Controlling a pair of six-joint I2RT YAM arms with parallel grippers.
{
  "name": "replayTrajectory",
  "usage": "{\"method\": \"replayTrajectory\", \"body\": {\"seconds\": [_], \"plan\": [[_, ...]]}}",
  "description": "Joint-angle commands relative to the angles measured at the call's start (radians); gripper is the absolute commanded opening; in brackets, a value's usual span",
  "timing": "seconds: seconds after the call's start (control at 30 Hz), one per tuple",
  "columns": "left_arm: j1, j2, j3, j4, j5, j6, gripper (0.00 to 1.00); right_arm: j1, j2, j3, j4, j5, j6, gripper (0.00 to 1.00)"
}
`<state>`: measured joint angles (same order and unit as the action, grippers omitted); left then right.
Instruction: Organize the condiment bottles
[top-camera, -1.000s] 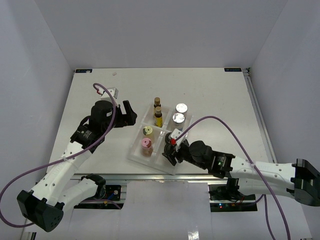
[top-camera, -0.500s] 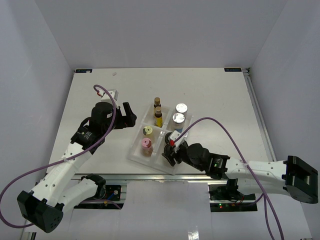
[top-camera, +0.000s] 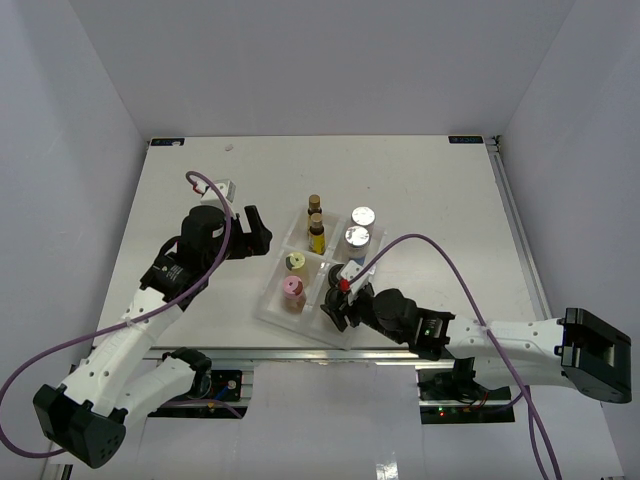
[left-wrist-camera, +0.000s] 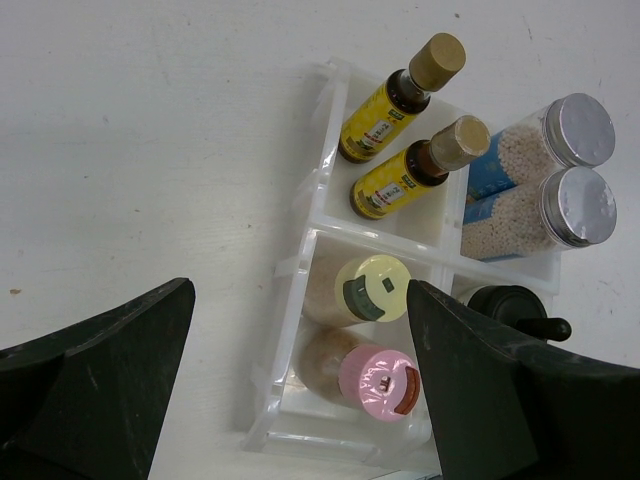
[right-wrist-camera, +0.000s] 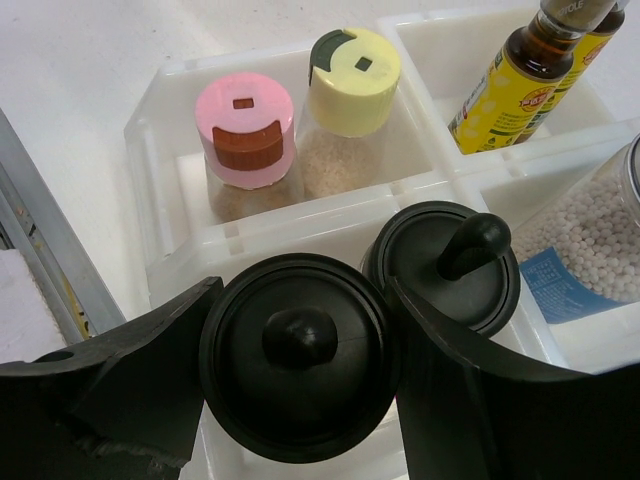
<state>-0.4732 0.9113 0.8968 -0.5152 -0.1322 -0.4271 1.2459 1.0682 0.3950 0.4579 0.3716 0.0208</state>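
White tabletop (top-camera: 430, 180) boxed by pale grey walls fills the overhead view. A clear divided tray (top-camera: 270, 300) lies near the middle of the frame, towards the bottom. Its upper-left cell holds two amber bottles (top-camera: 316, 230); its upper-right cell holds two silver-lidded jars (top-camera: 357, 236). The lower-left cell holds a yellow-capped bottle (top-camera: 296, 261), with a pink-capped bottle (top-camera: 291, 289) below it. The left gripper (top-camera: 258, 228) hangs just left of the tray, apart from it. The right gripper (top-camera: 338, 306) sits over the lower-right cell and covers most of what is there.

From the left wrist, both dark fingers (left-wrist-camera: 90, 390) are spread wide along the bottom of the frame, holding nothing. The tray lies between and beyond them, with all six light-coloured bottles upright in their cells. A black cap peeks in at the lower right.

From the right wrist, the fingers (right-wrist-camera: 130, 380) pinch the cap of the front black-capped jar (right-wrist-camera: 295, 365) at lower centre, one on each side. It appears to stand in the lower-right cell, though its base is hidden. The second black-capped jar (right-wrist-camera: 445, 265) stands just behind it, the caps almost touching. The pink and yellow caps are in the cell at the upper left.
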Motion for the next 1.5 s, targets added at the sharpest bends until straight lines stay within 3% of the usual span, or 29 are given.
{"method": "replayTrajectory", "body": {"seconds": [0.0, 0.97, 1.47], "plan": [[0.005, -0.026, -0.003, 0.009, -0.011, 0.007, 0.98, 0.000, 0.020, -0.002, 0.093, 0.074, 0.007, 0.46], [0.005, -0.023, 0.036, -0.002, -0.004, 0.008, 0.98, 0.000, 0.009, 0.014, 0.027, 0.136, 0.009, 0.74], [0.005, -0.002, 0.112, -0.029, 0.020, 0.013, 0.98, 0.000, -0.032, 0.108, -0.091, 0.152, -0.002, 0.77]]}}
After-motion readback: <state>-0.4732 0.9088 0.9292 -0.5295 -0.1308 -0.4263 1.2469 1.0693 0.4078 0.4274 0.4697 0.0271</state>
